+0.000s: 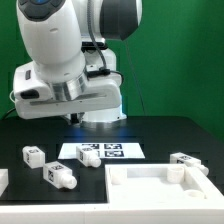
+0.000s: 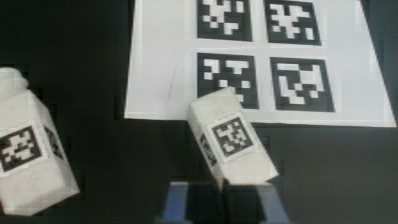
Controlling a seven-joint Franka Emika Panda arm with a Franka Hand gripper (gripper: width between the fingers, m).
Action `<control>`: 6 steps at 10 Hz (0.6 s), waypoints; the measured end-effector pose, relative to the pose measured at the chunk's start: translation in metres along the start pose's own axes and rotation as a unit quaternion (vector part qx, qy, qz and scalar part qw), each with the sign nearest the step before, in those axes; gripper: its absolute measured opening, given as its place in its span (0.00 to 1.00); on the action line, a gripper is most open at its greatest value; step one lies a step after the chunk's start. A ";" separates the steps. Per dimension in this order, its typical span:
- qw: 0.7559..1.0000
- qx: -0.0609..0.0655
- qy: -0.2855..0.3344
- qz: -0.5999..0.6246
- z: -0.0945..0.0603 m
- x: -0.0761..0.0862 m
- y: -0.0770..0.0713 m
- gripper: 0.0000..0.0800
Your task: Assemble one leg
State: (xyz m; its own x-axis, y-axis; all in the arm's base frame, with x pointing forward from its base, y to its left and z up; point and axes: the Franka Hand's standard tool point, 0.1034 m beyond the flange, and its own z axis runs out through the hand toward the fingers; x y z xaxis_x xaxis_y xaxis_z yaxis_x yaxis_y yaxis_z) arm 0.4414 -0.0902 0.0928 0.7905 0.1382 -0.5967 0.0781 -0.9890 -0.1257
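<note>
Since the gripper [image 2: 222, 205] is pressed shut near the leg [image 2: 228, 142], we should spread it, then straddle the leg squarely.

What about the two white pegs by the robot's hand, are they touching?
Apart: wrist view shows black table between the leg and the other leg.

A stubby white leg [image 2: 231, 140] lies tilted on the black desk [image 2: 80, 50], tag face up. One end is at the marker board's [image 2: 169, 60] edge and the other just before the closed pincer [image 2: 226, 197]. A second leg [image 2: 32, 145] lies apart beside it, tag up too. In the exterior view, a left pair [image 1: 60, 176] and a single right leg [image 1: 183, 160] lie on either side of that board.
</note>
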 end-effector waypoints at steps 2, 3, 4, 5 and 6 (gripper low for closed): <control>0.976 -0.129 0.030 -0.175 0.004 -0.006 0.012 0.00; 0.970 -0.142 0.030 -0.193 -0.001 -0.015 0.015 0.00; 0.973 -0.140 0.029 -0.181 -0.007 -0.017 0.013 0.00; 0.972 -0.140 0.028 -0.184 -0.003 -0.014 0.013 0.00; 0.972 -0.140 0.026 -0.185 -0.002 -0.014 0.013 0.00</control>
State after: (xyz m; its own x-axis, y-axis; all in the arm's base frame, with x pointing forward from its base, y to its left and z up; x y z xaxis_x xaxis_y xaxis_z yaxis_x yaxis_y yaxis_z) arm 0.4322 -0.1055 0.1008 0.7063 0.4912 -0.5097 0.5190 -0.8490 -0.0990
